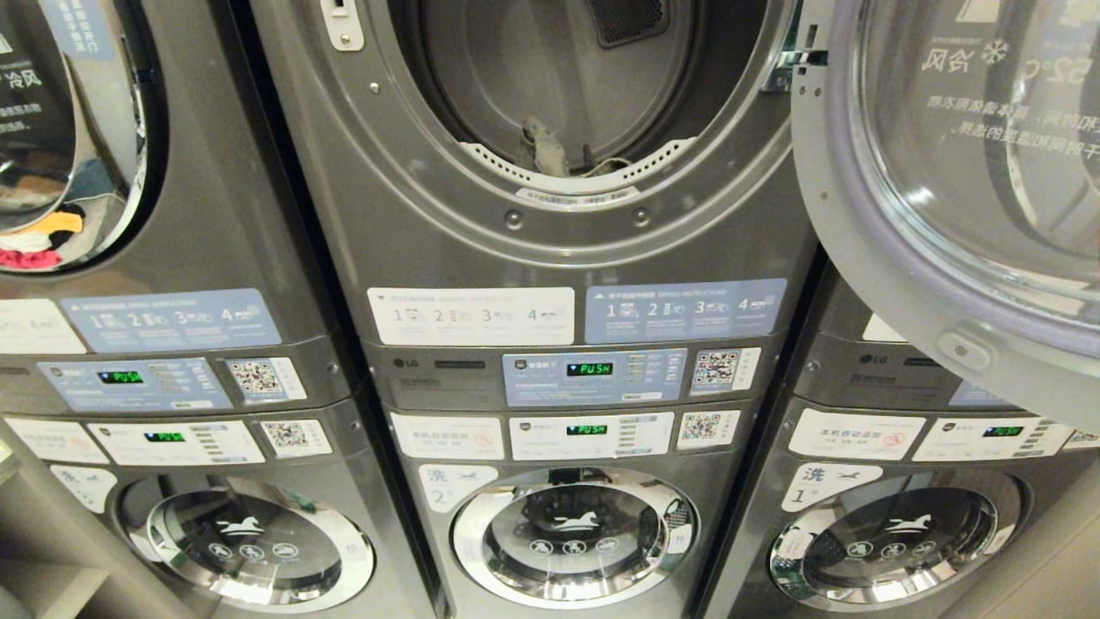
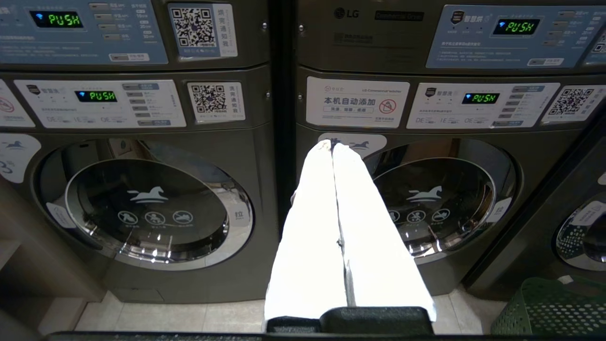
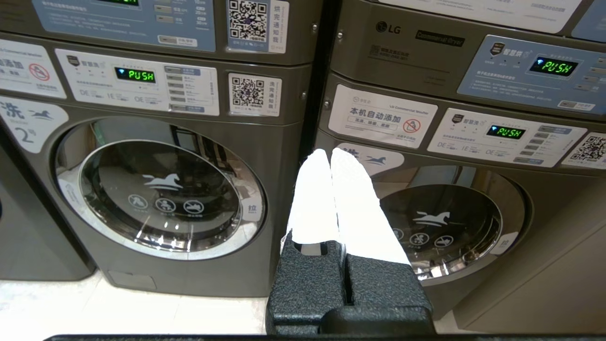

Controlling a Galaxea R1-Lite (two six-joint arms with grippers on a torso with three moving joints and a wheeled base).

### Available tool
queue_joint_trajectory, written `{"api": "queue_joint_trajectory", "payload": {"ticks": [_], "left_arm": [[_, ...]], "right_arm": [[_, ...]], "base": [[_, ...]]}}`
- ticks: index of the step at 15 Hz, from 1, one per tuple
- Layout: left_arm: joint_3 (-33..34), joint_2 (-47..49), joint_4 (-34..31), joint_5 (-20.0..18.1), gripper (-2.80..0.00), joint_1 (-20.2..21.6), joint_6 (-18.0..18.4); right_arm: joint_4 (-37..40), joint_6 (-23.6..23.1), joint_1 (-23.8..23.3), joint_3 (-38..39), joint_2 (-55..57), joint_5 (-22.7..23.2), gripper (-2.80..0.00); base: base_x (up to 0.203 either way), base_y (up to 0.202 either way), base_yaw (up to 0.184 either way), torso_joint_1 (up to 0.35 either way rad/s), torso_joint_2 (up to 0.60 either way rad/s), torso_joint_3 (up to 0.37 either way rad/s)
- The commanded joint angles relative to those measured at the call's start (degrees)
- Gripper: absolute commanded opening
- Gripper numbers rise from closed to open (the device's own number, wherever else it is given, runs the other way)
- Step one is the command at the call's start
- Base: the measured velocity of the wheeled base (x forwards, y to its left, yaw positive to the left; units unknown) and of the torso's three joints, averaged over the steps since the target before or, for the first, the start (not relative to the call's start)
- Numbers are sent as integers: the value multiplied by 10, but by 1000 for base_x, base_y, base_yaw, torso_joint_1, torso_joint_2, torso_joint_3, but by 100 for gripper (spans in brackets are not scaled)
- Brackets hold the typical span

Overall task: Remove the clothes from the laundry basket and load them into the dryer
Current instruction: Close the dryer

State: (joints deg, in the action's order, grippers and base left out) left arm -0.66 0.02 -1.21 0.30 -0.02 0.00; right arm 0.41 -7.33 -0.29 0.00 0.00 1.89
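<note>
1. I have a bank of grey stacked laundry machines filling the head view, three columns side by side, each with a dryer above and a washer below.
2. The middle dryer [image 1: 559,129] stands straight ahead of me with its round mouth open and the drum visible inside.
3. Its door [image 1: 962,172] is swung out to my right, the glass and grey ring taking up the upper right of the head view.
4. Below it, the middle washer [image 1: 574,535] is shut, and so are the washers either side.
5. The laundry basket [image 2: 551,308], green with a perforated wall, sits on the floor down at my right, only a corner of it showing in the left wrist view; I cannot see what is in it.
6. A small pale, crumpled piece of clothing [image 1: 543,148] lies at the front lip of the open drum.
7. My left gripper [image 2: 331,144] points at the lower washers, its white fingers pressed together, holding nothing.
8. My right gripper [image 3: 330,152] likewise faces the washers, fingers closed against each other and empty.
9. The control panels show green "PUSH" readouts [image 1: 589,369].
</note>
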Motion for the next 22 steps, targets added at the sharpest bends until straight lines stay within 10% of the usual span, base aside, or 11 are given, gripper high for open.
{"api": "queue_joint_trajectory", "payload": {"ticks": [1,10,16,22], "left_arm": [[0,0,0,0,-280,0,0],[0,1,0,0,-280,0,0],[0,0,0,1,-280,0,0],[0,0,0,1,-280,0,0]], "right_arm": [[0,-1,0,0,0,0,-280],[1,8,-1,-13,1,-8,-280],[-1,18,1,-251,181,-267,-280],[-93,24,2,-465,397,-322,-280]], "base": [[-58,-7,4,7,3,3],[-151,-1,1,-2,4,5],[0,0,0,5,2,0],[0,0,0,0,0,0]]}}
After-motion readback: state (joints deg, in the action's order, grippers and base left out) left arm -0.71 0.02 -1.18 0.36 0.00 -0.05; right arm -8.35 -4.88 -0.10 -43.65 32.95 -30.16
